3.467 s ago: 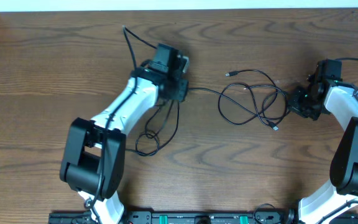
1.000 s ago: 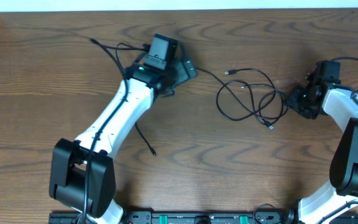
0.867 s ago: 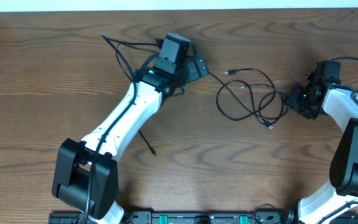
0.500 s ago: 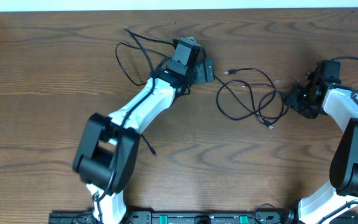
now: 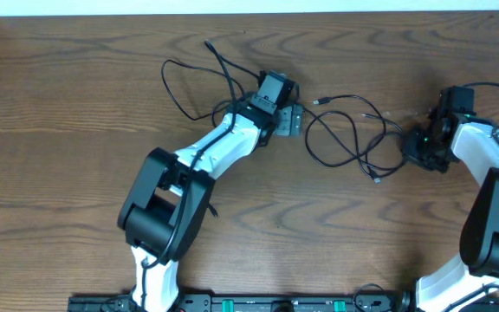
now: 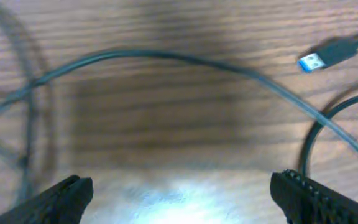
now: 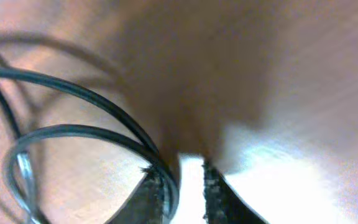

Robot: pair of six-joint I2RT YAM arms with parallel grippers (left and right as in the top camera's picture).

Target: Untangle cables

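Left claw [image 5: 291, 119] has swung toward 3 o'clock, spread wide and empty, just beside the tangled cables [image 6: 166, 56] on the desk [image 5: 59, 173]. Right claw [image 5: 414, 141], at the tangle's 3 o'clock edge, narrowed to a slit; can't tell if it's pinching cord. Likely setting up a two-sided pull

No writing, label, brand mark, number or sign can be read in any view. The cables [image 6: 166, 56] and the wood surface [image 5: 59, 130] show no lettering. The blue-tipped plug [image 6: 316, 60] in the left wrist view is too blurred to show any mark.
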